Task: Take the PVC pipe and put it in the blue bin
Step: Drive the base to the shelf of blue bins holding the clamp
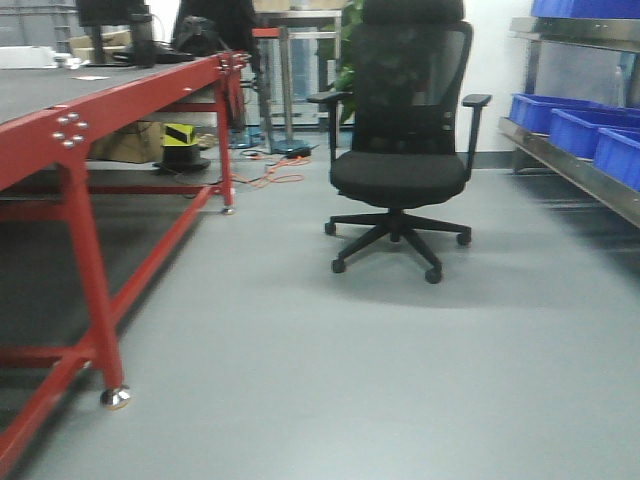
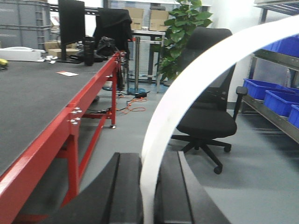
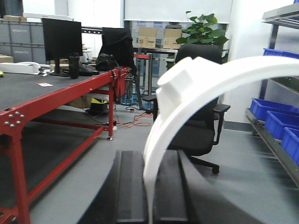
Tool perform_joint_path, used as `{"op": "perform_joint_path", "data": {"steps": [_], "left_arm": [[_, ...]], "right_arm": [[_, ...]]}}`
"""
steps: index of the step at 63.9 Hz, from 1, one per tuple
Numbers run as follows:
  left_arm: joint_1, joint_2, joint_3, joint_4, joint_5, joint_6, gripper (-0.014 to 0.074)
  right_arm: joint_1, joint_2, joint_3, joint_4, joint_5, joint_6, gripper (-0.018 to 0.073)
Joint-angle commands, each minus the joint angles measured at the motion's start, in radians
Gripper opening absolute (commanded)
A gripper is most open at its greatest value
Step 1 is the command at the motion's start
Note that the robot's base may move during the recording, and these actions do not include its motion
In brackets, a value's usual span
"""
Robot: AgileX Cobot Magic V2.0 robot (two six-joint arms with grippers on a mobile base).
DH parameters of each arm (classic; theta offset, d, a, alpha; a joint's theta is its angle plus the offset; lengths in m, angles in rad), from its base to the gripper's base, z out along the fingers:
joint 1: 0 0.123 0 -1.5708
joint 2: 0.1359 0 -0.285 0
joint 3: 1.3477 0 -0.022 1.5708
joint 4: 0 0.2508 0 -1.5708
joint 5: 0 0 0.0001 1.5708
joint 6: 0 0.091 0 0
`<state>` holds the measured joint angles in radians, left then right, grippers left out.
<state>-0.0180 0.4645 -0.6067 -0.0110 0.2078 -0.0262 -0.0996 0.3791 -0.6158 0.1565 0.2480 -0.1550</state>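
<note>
Each wrist view shows a white curved PVC pipe clamped between black fingers. My left gripper [image 2: 149, 196] is shut on a PVC pipe [image 2: 196, 74] that arcs up and to the right. My right gripper [image 3: 148, 196] is shut on a second pipe [image 3: 187, 88], which has a thicker collar near its bend. Blue bins [image 1: 575, 125] sit on the metal shelf at the right, also seen in the left wrist view as bins [image 2: 280, 100] and in the right wrist view as bins [image 3: 275, 121]. Neither gripper shows in the front view.
A red-framed table [image 1: 90, 110] runs along the left, with a monitor [image 2: 71, 28] and clutter at its far end. A black office chair [image 1: 400, 150] stands on the grey floor ahead. Orange cables [image 1: 275, 175] lie on the floor. A potted plant [image 2: 184, 32] stands behind the chair.
</note>
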Motion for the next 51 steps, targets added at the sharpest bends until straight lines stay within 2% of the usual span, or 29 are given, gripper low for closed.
{"op": "perform_joint_path", "data": {"steps": [1, 51], "left_arm": [[0.002, -0.007, -0.002, -0.001, -0.024, -0.009, -0.0111], [0.002, -0.007, -0.002, -0.001, -0.024, -0.009, -0.0111]], "right_arm": [[0.002, -0.003, 0.001, -0.001, -0.025, -0.005, -0.0162], [0.002, -0.003, 0.001, -0.001, -0.025, -0.005, -0.0162]]}}
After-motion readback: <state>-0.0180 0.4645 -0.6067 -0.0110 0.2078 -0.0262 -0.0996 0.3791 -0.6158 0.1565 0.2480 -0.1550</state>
